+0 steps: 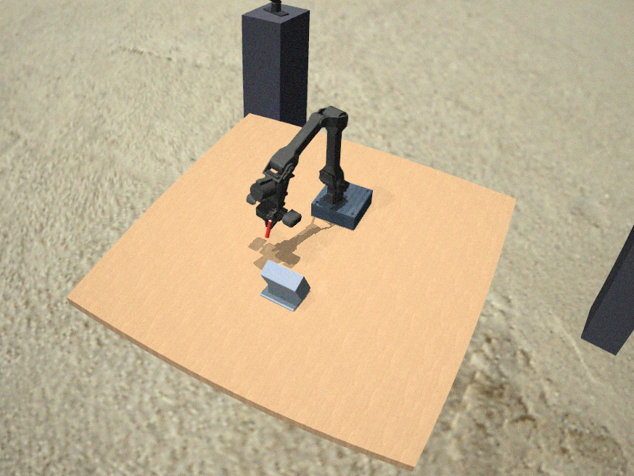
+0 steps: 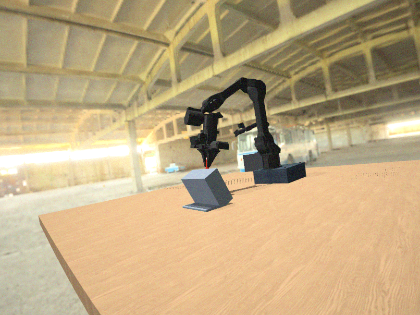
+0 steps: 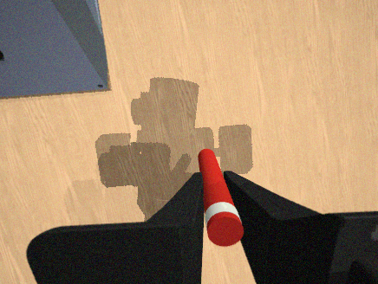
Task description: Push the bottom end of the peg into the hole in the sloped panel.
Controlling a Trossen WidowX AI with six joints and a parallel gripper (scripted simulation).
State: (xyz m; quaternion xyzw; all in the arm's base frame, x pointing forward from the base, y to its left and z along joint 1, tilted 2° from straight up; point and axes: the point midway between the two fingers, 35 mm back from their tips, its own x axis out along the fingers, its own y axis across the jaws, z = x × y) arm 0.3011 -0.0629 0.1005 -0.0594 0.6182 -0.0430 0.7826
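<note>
My gripper (image 1: 268, 222) (image 2: 206, 164) (image 3: 212, 178) is shut on the peg, a round red rod with a white band near its top. The peg (image 1: 268, 229) (image 2: 206, 163) (image 3: 214, 186) hangs above the table, slightly tilted in the top view. The blue-grey sloped panel block (image 1: 283, 276) (image 2: 205, 189) (image 3: 43, 52) stands on the table, apart from the peg, in front of it in the top view. In the wrist view the block fills the upper left corner, and a small dark spot at the left edge may be part of the hole. The hole does not show in the top and exterior views.
The arm's dark base box (image 1: 340, 204) (image 2: 279, 173) sits on the wooden table (image 1: 409, 317) (image 2: 271, 254). The arm's shadow lies under the gripper, beside the block. A dark pillar (image 1: 273, 66) stands behind the table and another (image 1: 611, 312) at its right.
</note>
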